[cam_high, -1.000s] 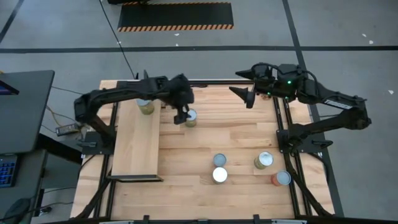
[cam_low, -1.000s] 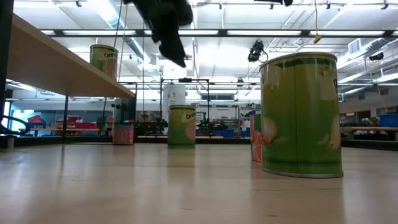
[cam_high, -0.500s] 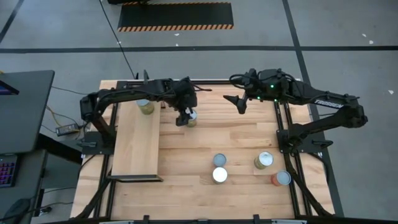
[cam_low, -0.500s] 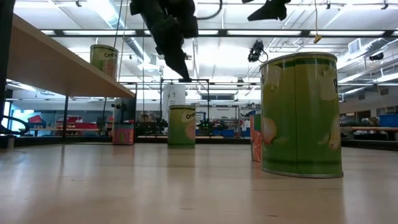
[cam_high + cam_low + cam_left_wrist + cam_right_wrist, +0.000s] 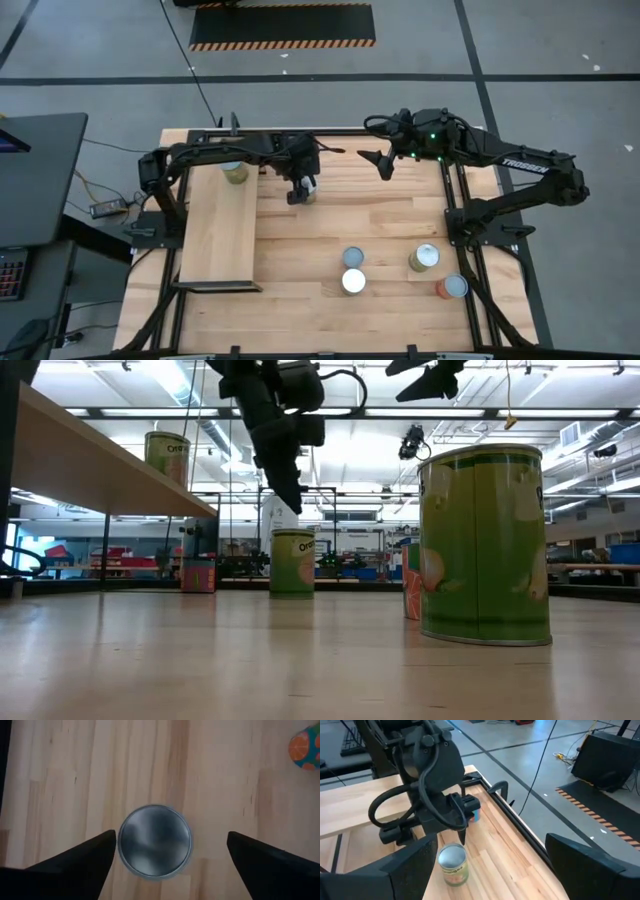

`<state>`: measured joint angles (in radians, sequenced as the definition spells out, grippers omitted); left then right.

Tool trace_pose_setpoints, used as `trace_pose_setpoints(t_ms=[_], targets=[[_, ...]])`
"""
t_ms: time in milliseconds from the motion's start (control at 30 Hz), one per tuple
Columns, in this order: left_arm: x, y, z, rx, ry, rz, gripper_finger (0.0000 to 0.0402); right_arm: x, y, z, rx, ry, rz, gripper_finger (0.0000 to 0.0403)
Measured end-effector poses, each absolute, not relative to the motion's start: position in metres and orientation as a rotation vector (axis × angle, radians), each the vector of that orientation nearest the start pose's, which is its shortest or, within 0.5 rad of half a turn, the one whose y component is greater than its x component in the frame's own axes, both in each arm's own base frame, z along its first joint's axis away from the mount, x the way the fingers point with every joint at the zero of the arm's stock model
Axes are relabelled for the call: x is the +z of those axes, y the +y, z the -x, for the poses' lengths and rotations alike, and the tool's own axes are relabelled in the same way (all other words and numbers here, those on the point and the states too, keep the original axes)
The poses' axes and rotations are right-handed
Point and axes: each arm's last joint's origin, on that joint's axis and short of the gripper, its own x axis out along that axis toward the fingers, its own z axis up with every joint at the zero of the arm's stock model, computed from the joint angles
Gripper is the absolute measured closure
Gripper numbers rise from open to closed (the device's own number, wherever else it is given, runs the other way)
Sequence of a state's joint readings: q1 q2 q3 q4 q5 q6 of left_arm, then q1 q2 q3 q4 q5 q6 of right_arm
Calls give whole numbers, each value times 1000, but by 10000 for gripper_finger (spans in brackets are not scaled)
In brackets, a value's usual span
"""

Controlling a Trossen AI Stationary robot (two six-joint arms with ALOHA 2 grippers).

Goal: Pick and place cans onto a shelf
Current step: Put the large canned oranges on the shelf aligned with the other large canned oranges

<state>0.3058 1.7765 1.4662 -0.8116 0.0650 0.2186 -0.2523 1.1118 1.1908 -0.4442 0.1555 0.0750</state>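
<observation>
left gripper (image 5: 155, 851) open above can (image 5: 155, 841)

A plank wooden tabletop (image 5: 340, 230) on a black metal frame stands on a grey concrete floor (image 5: 90, 60). A black mat with orange hazard stripes (image 5: 282, 27) lies beyond the table. A dark desk (image 5: 35, 175) sits to the side.

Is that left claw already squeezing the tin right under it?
No. In the left wrist view the left gripper has its jaws spread wide, bare wood showing between each one and the can.
</observation>
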Motion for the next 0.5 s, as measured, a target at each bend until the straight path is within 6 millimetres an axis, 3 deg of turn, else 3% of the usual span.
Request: trace_pose_setpoints(t_ms=[200, 500], targets=[[232, 114, -359, 99, 1198, 46, 11, 385, -62, -224, -419, 348, -114, 25], [227, 116, -363, 142, 1198, 23, 11, 385, -62, -224, -421, 346, -129, 25]])
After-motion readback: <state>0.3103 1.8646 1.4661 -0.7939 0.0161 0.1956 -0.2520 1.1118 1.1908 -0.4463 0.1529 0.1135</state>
